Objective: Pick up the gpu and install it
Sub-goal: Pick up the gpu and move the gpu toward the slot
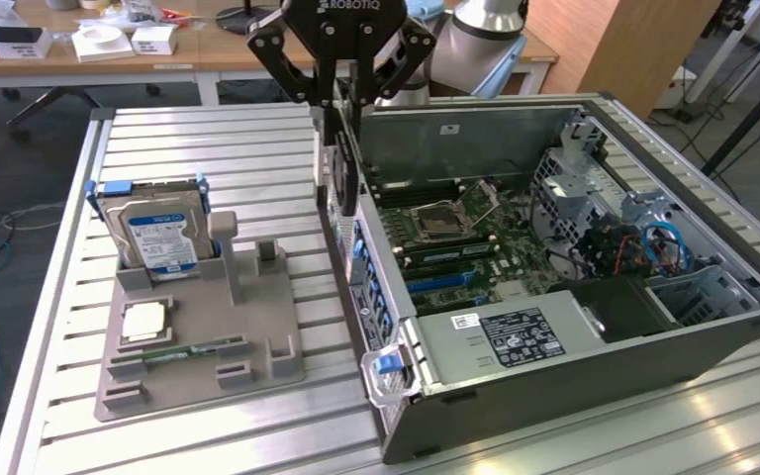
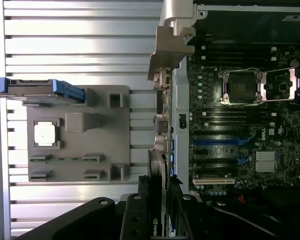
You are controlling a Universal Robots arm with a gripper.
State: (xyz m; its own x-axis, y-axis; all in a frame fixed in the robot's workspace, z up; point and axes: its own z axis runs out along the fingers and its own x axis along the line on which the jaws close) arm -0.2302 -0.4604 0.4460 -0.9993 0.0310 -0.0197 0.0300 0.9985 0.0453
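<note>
gripper (image 1: 347,94): clamped on the gpu, a finger on each face of the card's upper end.
gpu (image 1: 337,163): hangs straight down from the gripper, edge-on in the exterior view, clear of the tabletop. The wrist view looks down along the card from between the fingers.
lower end of the gpu: black, the card's end farthest from the gripper, over the case wall. Whether it touches the wall, I cannot tell.
case (image 1: 592,327): lies open on the tabletop's half at the exterior view's right; the gpu is above its wall that faces the holder.
motherboard (image 1: 473,237): inside the case, slots bare, just beside the line of the gpu.
holder (image 1: 195,346): grey, on the tabletop (image 1: 222,129) toward the edge at the exterior view's left, well apart from the gripper.
hard drive (image 1: 155,233): upright in the holder's far end.
CPU (image 1: 142,319): flat on the holder.
RAM stick (image 1: 175,351): in a holder slot near the CPU.
</note>
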